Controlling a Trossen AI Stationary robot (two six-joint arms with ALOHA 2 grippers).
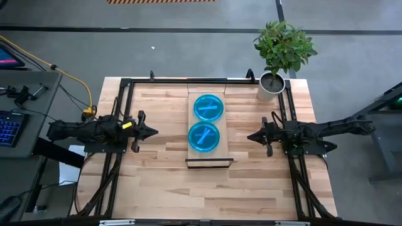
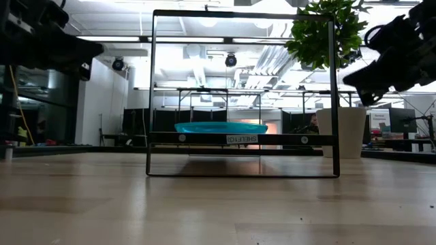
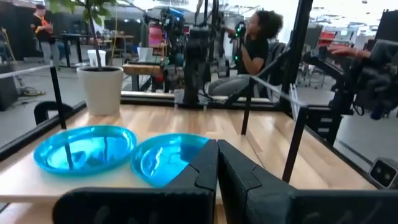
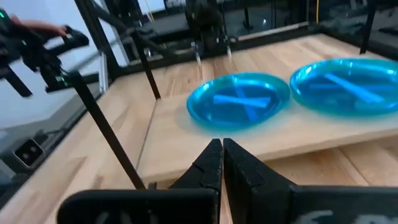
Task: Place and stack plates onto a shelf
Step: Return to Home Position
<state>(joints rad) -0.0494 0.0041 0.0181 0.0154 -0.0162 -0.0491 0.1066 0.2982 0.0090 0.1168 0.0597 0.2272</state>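
Plates [image 1: 204, 137] sit in two piles on the shelf [image 1: 210, 157], whose long axis runs square to the line joining the arms. Left hand [image 1: 151, 132] and right hand [image 1: 250, 135] flank the shelf and point at it, both clenched and empty, the right slightly nearer. How many plates each pile holds cannot be made out.
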